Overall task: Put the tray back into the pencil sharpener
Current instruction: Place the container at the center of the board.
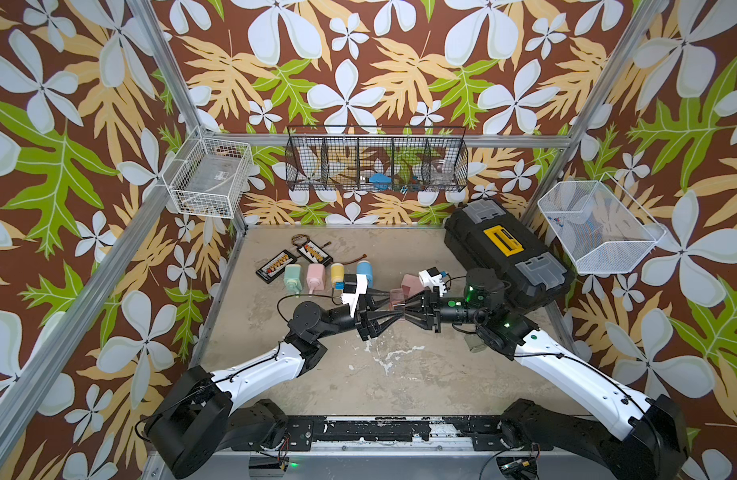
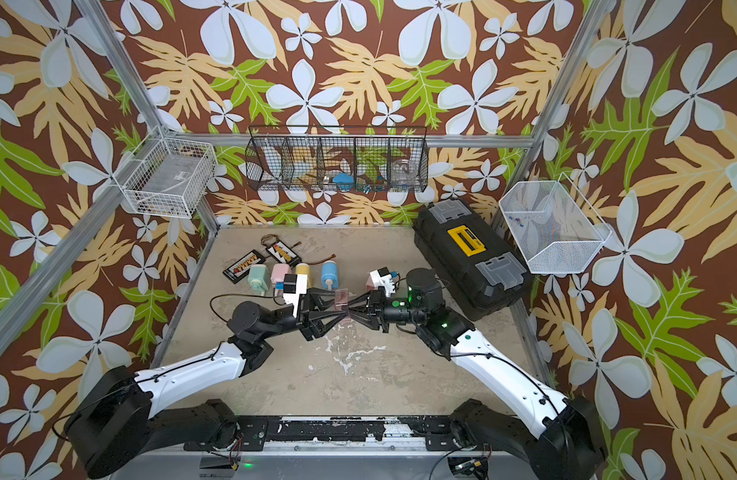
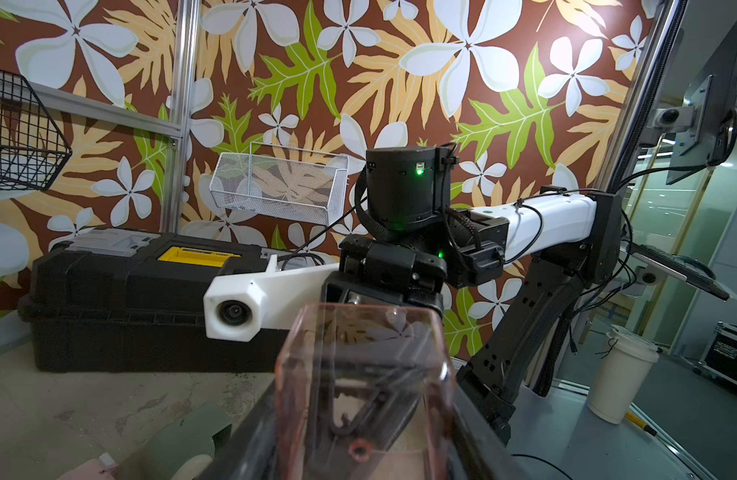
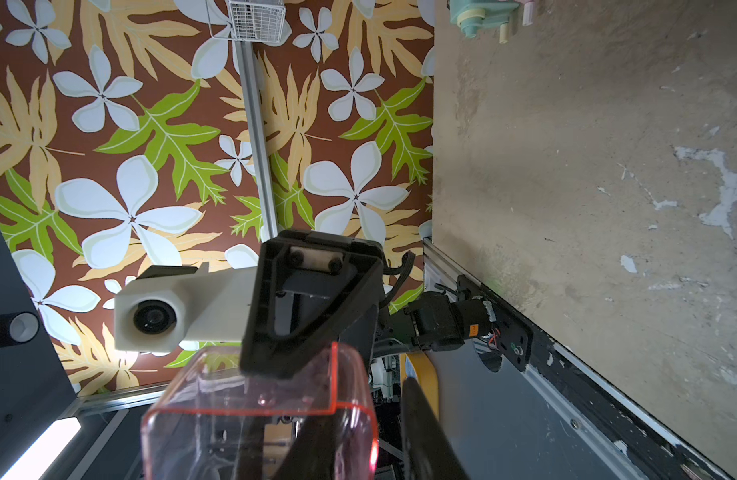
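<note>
Leafy floral walls surround a worn beige table (image 1: 400, 386). Above its middle, the left gripper (image 1: 399, 311) pinches a clear pink plastic tray (image 1: 396, 297); the right gripper (image 1: 408, 312) meets it head-on, its grip impossible to tell. Insertion remains: a pink block, probably the pencil sharpener (image 1: 412, 283), lies just behind them

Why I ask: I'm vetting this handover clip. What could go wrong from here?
1. The clear pink tray hangs above the table between the left gripper and right gripper, tips almost meeting. Releasing before the right's hold is firm could drop it.
2. Its smooth clear walls might slip or twist in the fingers.
3. The pink pencil sharpener sits loose behind them, so pushing the tray in may shove it.
</note>
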Tool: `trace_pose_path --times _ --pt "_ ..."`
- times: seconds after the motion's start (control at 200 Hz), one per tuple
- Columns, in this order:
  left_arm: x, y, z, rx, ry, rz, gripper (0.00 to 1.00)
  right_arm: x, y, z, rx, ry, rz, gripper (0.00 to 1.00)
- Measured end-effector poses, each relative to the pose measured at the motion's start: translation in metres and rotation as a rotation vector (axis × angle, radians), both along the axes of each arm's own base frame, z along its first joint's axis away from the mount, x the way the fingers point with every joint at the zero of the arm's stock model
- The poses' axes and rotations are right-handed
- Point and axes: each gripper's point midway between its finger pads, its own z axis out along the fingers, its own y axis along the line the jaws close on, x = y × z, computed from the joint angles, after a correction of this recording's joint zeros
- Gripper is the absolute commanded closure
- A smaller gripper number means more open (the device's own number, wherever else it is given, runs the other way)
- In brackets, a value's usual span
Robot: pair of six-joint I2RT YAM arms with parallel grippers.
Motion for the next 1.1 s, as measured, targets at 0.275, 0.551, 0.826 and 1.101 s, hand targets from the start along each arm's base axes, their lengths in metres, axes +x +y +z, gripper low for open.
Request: trace_pose_path --times 0.275,0.551,0.826,1.101 --pt "-0.001 -0.002 0.0 -0.007 -0.008 -0.003 0.58 -0.003 0.003 0.0 0.027 0.023 0.006 0.98" --pt "-0.002 -0.002 -0.008 0.009 0.003 -0.003 0.0 -0.005 0.002 0.002 0.059 0.032 -0.001 1.0" --pt "-0.024 0.022 -0.022 0.098 -0.078 0.074 0.0 0.035 -0.05 -0.022 -0.141 -0.063 -0.262 1.0" --pt "0.004 0.067 -0.05 0.157 0.085 0.403 0.0 0.025 -0.131 -0.184 -1.028 -0.129 -0.252 1.0"
